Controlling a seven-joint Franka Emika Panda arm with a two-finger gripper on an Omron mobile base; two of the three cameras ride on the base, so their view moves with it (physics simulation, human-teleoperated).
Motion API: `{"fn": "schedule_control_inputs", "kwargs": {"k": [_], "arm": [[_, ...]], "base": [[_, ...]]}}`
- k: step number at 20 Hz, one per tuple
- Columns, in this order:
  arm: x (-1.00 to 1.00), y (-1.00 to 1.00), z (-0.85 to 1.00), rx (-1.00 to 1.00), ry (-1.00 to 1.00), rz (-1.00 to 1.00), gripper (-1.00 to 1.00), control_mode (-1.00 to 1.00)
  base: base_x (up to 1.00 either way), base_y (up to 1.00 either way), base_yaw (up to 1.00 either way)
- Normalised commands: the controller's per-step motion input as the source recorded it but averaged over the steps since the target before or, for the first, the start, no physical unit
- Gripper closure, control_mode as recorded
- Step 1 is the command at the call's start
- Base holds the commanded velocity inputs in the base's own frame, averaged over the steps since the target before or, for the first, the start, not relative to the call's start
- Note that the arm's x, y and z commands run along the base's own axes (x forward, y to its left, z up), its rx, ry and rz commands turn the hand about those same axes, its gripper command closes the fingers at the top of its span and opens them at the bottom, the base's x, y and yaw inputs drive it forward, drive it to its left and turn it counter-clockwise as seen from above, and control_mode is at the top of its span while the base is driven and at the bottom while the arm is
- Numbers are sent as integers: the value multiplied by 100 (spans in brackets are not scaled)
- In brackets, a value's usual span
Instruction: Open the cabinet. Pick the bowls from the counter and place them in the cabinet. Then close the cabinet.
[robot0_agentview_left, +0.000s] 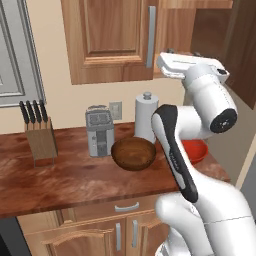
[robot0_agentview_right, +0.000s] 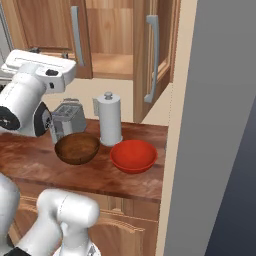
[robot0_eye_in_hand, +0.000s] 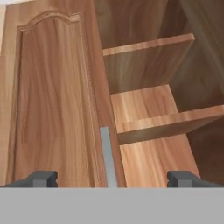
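Note:
The cabinet hangs above the counter. Its left door is shut and its right door stands swung open. Inside, bare shelves show. My gripper is open and holds nothing. It is raised in front of the cabinet, facing the left door's grey bar handle and the open interior. Two bowls sit side by side on the counter below: a dark brown wooden bowl and a glossy red bowl, the latter partly behind my arm in the left base view.
A paper towel roll and a toaster stand just behind the bowls. A knife block is at the counter's left. A grey wall closes off the counter's right end, next to the open door. Base cabinet doors lie below.

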Motion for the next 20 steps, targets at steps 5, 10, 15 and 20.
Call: {"fn": "schedule_control_inputs", "kwargs": {"k": [5,10,15,20], "arm": [[60,0,-19,0,1,19,-100,-100],[50,0,-28,-5,1,7,-100,-100],[51,0,-17,-9,0,-1,-100,-100],[51,16,-8,-10,0,-13,-100,-100]], "base": [[0,0,0],[0,0,0],[0,0,0],[0,0,0]]}}
